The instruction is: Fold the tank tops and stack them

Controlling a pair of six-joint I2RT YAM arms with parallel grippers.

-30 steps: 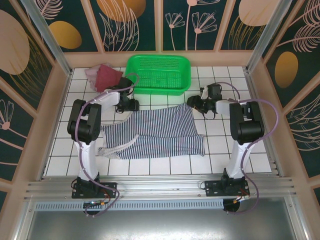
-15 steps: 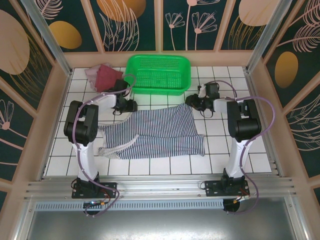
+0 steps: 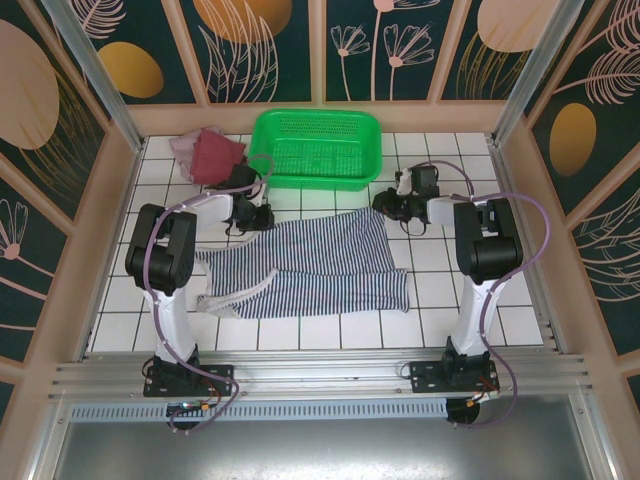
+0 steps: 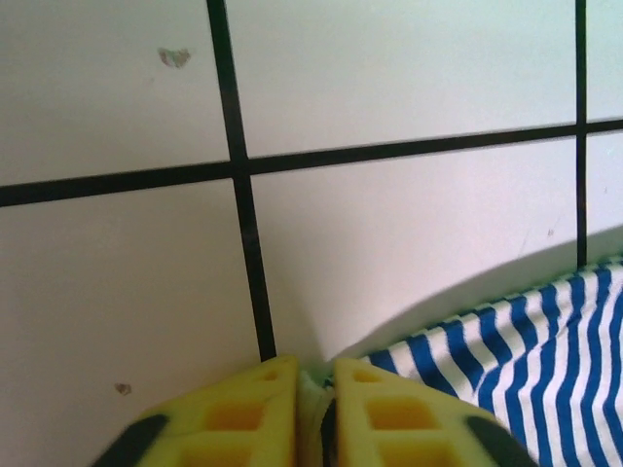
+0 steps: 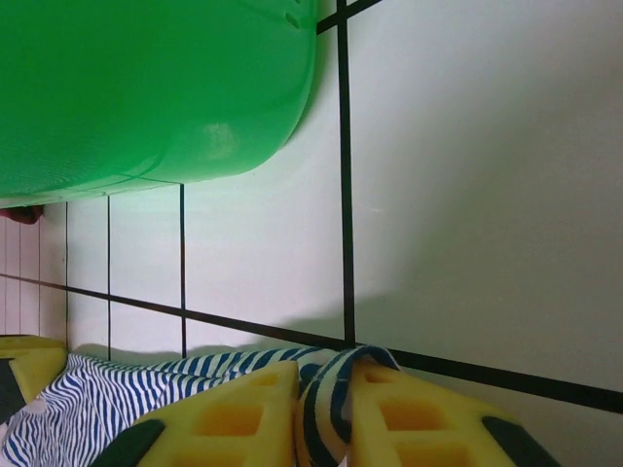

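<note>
The navy-and-white striped tank top lies spread flat in the middle of the tiled table. My left gripper is down at its far left corner, its yellow fingers pressed together with a thin edge of the striped cloth pinched between them. At the far right corner my right gripper is shut on a raised fold of striped fabric. The maroon tank top and the pink tank top lie bunched together at the back left.
A green plastic basket stands at the back centre, just beyond both grippers; its rounded wall is close to my right gripper. Wooden frame walls surround the white tiled table.
Both grippers have closed on the far corners of the striped tank top. The left arm has shifted slightly toward the front; the cloth itself has not moved.
</note>
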